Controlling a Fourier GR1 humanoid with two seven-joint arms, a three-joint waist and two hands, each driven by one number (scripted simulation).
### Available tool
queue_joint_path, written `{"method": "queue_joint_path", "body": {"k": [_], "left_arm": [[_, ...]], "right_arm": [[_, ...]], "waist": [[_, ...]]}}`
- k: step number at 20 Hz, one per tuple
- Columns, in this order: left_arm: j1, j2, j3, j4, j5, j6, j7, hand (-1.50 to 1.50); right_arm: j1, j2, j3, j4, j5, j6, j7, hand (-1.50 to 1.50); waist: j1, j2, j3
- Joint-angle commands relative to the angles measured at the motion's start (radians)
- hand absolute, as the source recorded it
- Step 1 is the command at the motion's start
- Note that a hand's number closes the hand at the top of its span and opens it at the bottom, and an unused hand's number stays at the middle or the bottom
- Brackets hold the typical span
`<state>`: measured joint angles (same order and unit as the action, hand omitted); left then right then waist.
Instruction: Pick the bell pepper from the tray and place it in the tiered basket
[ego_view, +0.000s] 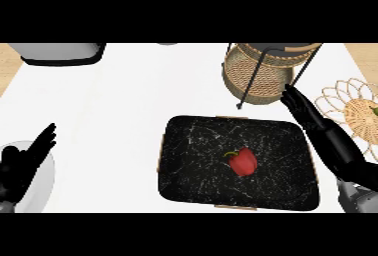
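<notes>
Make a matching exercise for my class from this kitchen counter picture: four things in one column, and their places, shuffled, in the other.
Things:
1. bell pepper
2. tiered basket
3. left hand
4. right hand

Places:
A. over a white plate at the view's left edge
B. on the black tray
C. along the tray's right side, fingers pointing toward the basket
D. beyond the tray's far edge, on the counter

Pairs: 1-B, 2-D, 3-A, 4-C
</notes>
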<state>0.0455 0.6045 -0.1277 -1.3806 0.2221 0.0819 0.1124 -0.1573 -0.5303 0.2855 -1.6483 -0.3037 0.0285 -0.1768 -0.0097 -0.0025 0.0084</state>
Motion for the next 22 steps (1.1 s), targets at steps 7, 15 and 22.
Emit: {"method": "queue_joint_path", "body": {"k": [7,15,22], "left_arm": [[0.045,-0.21,-0.023,-0.036,-0.02,0.172,-0.045,0.0],[0.012,-0.338,-0.08,-0.002,-0.099,0.229,-0.081,0.0],[0.025,-0.356,-0.091,-0.017,-0.106,0.243,-0.093,0.0]], "right_arm": [[-0.04,-0.123,-0.277,-0.017,0.28,-0.336,0.035,1.5],[0.207,0.177,-0.32,-0.256,0.071,-0.364,-0.141,-1.5],[0.372,-0.078,-0.169,-0.438,0.275,-0.278,0.197,-1.5]], "waist": [[-0.075,-0.017,-0.022],[-0.001,0.001,-0.008],[-0.017,-0.001,-0.013]]}}
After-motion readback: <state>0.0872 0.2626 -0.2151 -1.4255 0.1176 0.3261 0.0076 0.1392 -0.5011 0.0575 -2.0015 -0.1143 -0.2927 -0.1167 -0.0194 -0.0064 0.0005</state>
